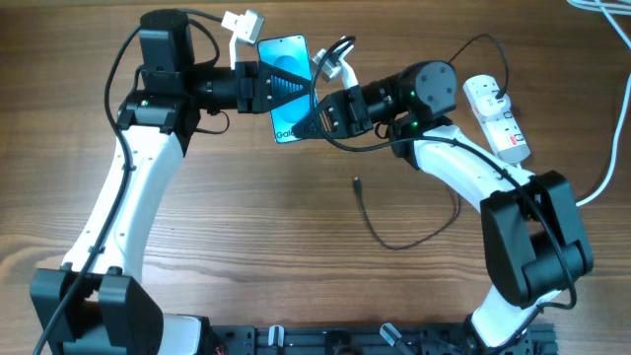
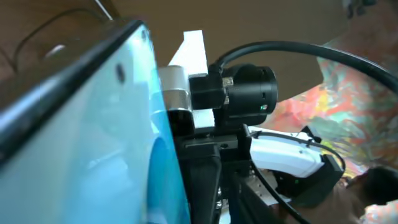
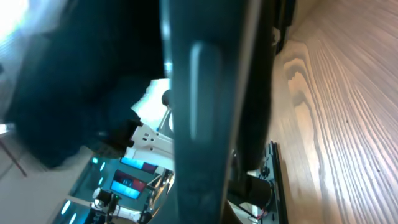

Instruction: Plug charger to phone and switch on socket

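The phone (image 1: 287, 61), teal screen up and tilted, is held off the table at the back by my right gripper. My left gripper (image 1: 262, 89) is part open around its left edge; the screen fills the left of the left wrist view (image 2: 87, 137). My right gripper (image 1: 323, 112) grips its lower right edge; the phone's dark side edge (image 3: 211, 93) runs down the middle of the right wrist view. The charger, a thin black cable (image 1: 394, 243), lies looped on the table, its free connector (image 1: 356, 181) apart from both grippers. The white socket (image 1: 499, 118) lies at the right with a plug in it.
A thick white cord (image 1: 612, 158) runs along the right edge. A small white piece (image 1: 243, 24) sits behind the left gripper, another (image 1: 332, 65) by the phone's right edge. The right arm's wrist camera (image 2: 245, 93) shows close in the left wrist view.
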You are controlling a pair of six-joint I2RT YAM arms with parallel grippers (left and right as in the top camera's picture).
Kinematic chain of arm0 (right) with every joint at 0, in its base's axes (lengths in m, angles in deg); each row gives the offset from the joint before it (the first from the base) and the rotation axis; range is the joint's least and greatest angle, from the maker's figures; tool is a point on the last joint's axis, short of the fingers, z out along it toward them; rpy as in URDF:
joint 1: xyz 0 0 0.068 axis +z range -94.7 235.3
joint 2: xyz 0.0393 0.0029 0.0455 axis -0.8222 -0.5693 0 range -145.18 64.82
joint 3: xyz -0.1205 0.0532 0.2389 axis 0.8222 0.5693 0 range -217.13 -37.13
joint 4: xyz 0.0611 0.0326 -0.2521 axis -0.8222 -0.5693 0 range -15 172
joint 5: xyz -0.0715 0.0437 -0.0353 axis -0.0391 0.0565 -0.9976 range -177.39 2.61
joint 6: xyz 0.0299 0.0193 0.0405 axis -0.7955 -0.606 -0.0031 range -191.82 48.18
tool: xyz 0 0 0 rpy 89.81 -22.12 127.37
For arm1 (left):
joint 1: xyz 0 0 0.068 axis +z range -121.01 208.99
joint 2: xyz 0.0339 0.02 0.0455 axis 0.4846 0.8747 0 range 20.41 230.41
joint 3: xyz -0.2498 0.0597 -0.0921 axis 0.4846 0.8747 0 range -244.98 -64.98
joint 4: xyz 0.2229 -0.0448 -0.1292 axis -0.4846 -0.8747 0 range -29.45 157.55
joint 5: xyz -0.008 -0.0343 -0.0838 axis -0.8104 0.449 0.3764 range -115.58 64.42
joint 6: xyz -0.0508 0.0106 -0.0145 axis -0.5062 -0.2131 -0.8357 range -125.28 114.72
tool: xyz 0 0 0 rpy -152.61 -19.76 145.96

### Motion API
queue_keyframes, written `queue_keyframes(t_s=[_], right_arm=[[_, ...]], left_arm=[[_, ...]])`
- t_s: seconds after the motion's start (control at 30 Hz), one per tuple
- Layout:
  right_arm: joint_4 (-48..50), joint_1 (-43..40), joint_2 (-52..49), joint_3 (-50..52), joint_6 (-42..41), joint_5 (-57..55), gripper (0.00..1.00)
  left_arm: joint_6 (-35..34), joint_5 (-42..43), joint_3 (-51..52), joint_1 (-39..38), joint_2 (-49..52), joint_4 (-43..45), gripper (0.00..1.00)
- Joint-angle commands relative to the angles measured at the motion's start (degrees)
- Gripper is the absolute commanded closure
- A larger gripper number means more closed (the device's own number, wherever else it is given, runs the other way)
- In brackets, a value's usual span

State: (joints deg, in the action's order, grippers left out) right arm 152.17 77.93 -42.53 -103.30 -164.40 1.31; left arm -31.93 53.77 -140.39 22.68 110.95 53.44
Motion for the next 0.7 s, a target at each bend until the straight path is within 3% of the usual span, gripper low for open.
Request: queue_keyframes(t_s=[0.0, 0.03, 0.5, 0.53, 0.6, 0.67], right_arm=[[0.1, -0.5, 0.1, -0.7, -2.1, -3.6, 0.96], [0.1, -0.6, 0.1, -0.7, -2.1, -5.3, 0.96], [0.0, -0.9, 0.1, -0.7, -2.1, -5.9, 0.96], [0.0, -0.9, 0.1, -0.7, -2.1, -5.9, 0.96], [0.0, -0.9, 0.1, -0.7, -2.1, -5.9, 0.96], [0.0, -0.9, 0.1, -0.7, -2.1, -5.9, 0.96]], left_arm=[[0.4, 2.4, -0.2, -0.2, -0.8, 0.1, 0.55], [0.2, 2.4, -0.2, -0.2, -0.8, 0.2, 0.48], [-7.3, 1.5, -0.2, 1.8, -0.8, 6.4, 0.48], [-7.3, 1.4, -0.2, 1.6, -0.8, 6.4, 0.55], [-8.8, 0.7, -0.2, 1.6, -0.8, 6.4, 0.79], [-8.8, 0.5, -0.2, 1.6, -0.8, 6.4, 0.89]])
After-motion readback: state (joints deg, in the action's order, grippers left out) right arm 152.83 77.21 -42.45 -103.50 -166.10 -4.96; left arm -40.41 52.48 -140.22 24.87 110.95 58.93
